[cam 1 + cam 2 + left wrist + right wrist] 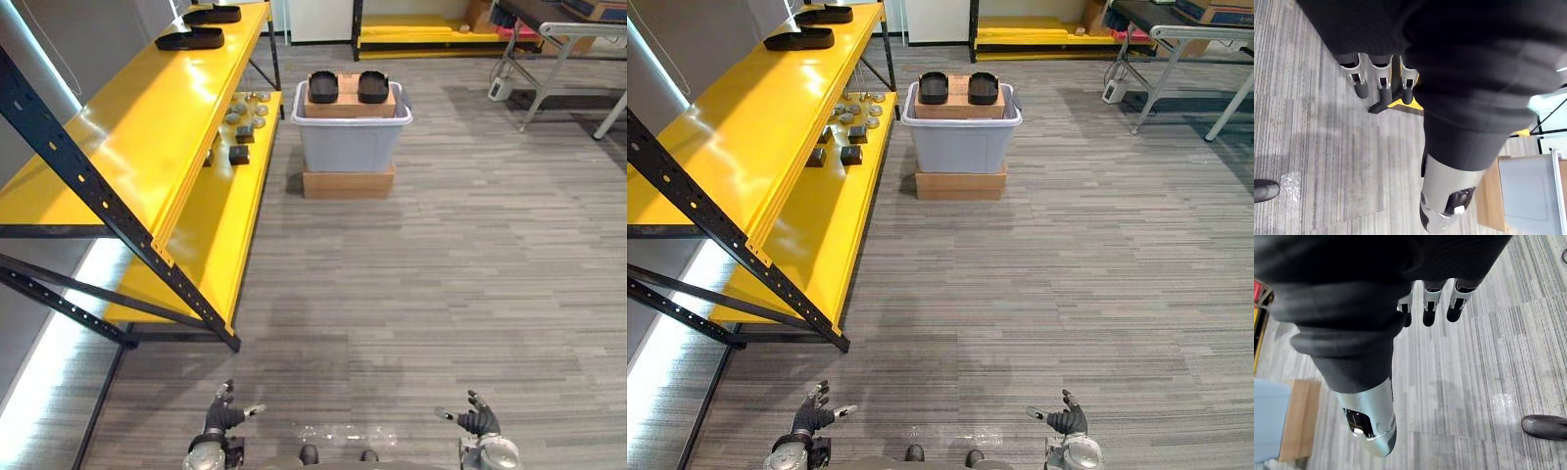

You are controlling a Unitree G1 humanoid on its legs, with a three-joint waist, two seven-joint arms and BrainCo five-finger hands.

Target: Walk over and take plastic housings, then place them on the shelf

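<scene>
Left hand [223,413] and right hand [477,419] hang released, empty; plastic housings [323,86] sit far ahead atop the bin [351,145], so a walk drifting left risks clipping the shelf [147,127].

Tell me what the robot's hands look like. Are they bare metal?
Partly. The left hand and right hand match: slim silver fingers with dark rounded tips, and a thicker silver thumb set apart. A dark ribbed cover, like a sleeve, wraps the back of each hand and the wrist.
</scene>
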